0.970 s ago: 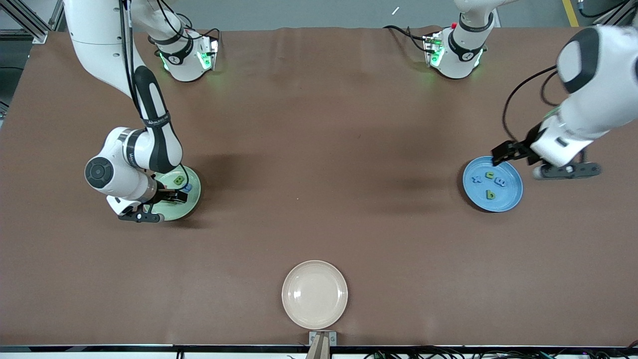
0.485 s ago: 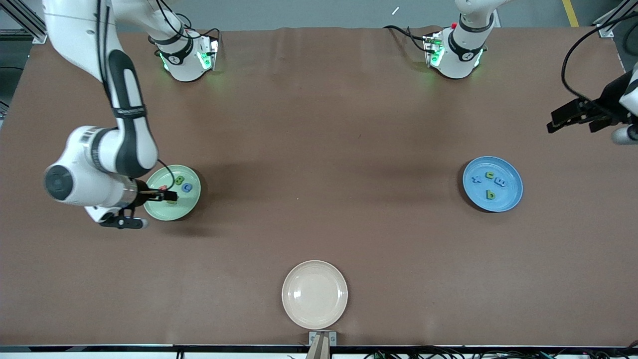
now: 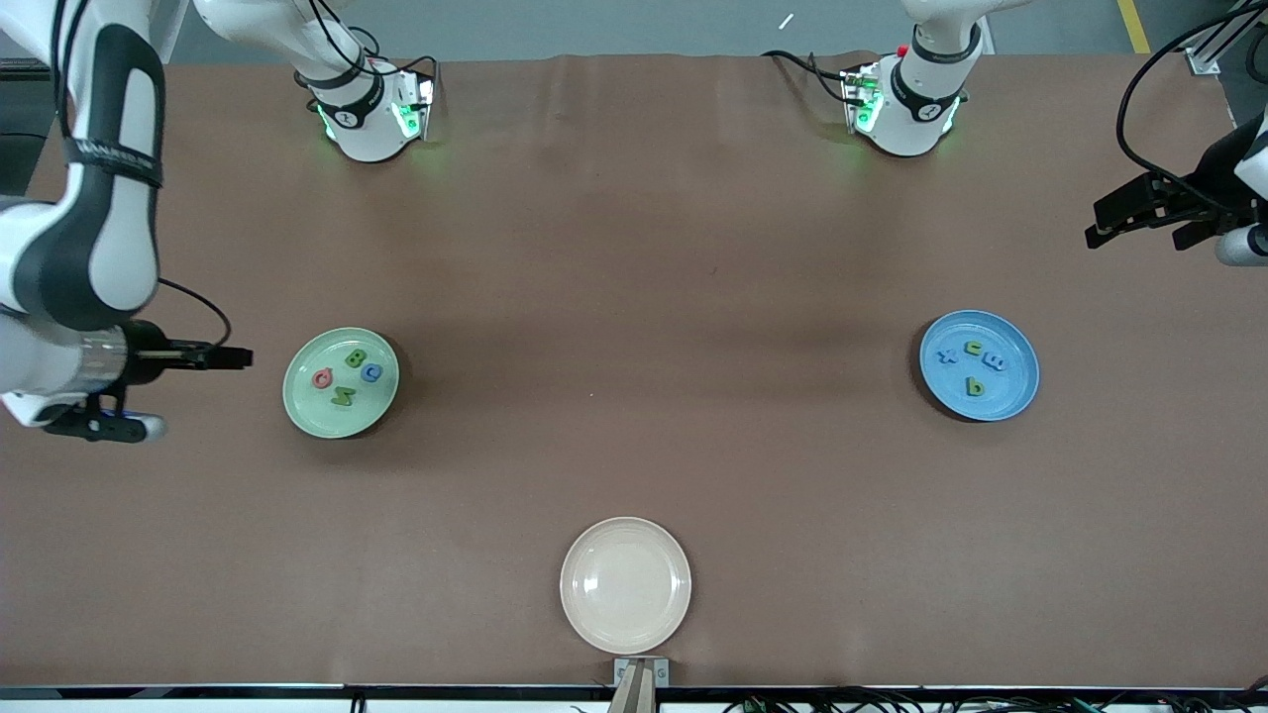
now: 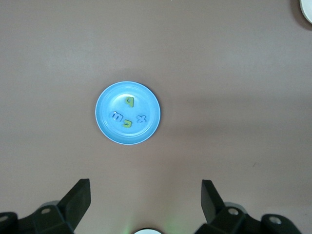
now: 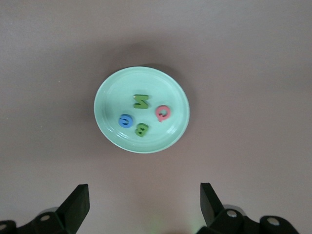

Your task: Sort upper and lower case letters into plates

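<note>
Nearest the front camera we note a cream-beige plate [image 3: 625,584], empty, no part of the sort.

Mid-table, toward the right arm's end: pale green plate [image 3: 341,382] holding four letters, a green M [image 5: 141,101], pink Q [image 5: 163,113], blue G [image 5: 126,120] and green B [image 5: 142,129], all capitals as far as we can read them. Toward the left arm's end: bright blue plate [image 3: 979,365] with four letters, a green one [image 4: 129,101], blue m [image 4: 117,116], green c [image 4: 127,123] and blue x [image 4: 142,119]. We count eight letters in plates, none loose on the cloth; we judge the sort finished.

The right gripper [image 3: 230,356] hangs over bare cloth just beside the green plate, jaws spread, nothing in them. The left gripper [image 3: 1114,220] is up over the table's edge, well apart from the blue plate, jaws likewise spread and empty.

Risks from here, as we see them: an arm sweeping low could clip a plate rim and scatter the light letters. The green letter in the blue plate reads ambiguously, so a misfile could go unnoticed.
</note>
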Controlling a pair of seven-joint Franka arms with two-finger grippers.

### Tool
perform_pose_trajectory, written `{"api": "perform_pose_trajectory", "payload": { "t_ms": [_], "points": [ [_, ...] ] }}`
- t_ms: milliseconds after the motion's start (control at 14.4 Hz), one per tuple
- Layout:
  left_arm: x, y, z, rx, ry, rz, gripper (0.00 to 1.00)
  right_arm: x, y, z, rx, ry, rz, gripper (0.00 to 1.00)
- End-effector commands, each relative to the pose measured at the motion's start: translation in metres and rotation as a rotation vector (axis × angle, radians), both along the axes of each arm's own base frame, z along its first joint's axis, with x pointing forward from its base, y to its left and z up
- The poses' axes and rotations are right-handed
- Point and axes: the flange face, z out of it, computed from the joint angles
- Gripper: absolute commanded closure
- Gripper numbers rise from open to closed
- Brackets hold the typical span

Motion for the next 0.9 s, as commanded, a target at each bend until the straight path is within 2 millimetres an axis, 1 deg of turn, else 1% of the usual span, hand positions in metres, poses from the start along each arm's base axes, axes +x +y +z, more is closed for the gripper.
{"api": "perform_pose_trajectory", "payload": {
  "t_ms": [0,69,139,277,347,485,624,762,832],
  "points": [
    [-0.002,0.002,0.003,-0.019,0.005,-0.014,0.0,-0.002,-0.006,0.021,-0.019,0.007,0.028,0.0],
    [-0.002,0.003,0.003,-0.02,0.005,-0.013,0.0,-0.004,-0.023,0.024,-0.004,0.006,0.002,0.0],
    [-0.002,0.004,0.003,-0.019,0.005,-0.012,0.0,-0.006,-0.031,0.029,0.027,-0.005,-0.007,0.0],
    [-0.001,0.0,0.003,-0.021,0.005,-0.019,0.0,-0.008,-0.029,0.034,0.06,-0.015,0.006,0.0],
    [-0.001,0.0,0.003,-0.019,0.003,-0.02,0.0,-0.007,-0.026,0.032,0.052,-0.011,0.004,0.0],
    [0.0,0.0,0.001,-0.019,0.003,-0.018,0.0,-0.008,-0.012,0.041,0.04,-0.018,-0.028,0.0],
    [0.002,-0.001,-0.001,-0.019,0.008,-0.018,0.0,-0.009,0.003,0.05,0.007,-0.041,0.012,0.0],
    [0.004,-0.005,-0.002,-0.018,0.001,-0.025,0.0,-0.01,0.002,0.055,0.006,-0.053,0.027,0.0],
    [0.006,-0.005,-0.002,-0.018,-0.01,-0.024,0.0,-0.014,0.002,0.063,0.0,-0.064,0.031,0.0]
  ]
}}
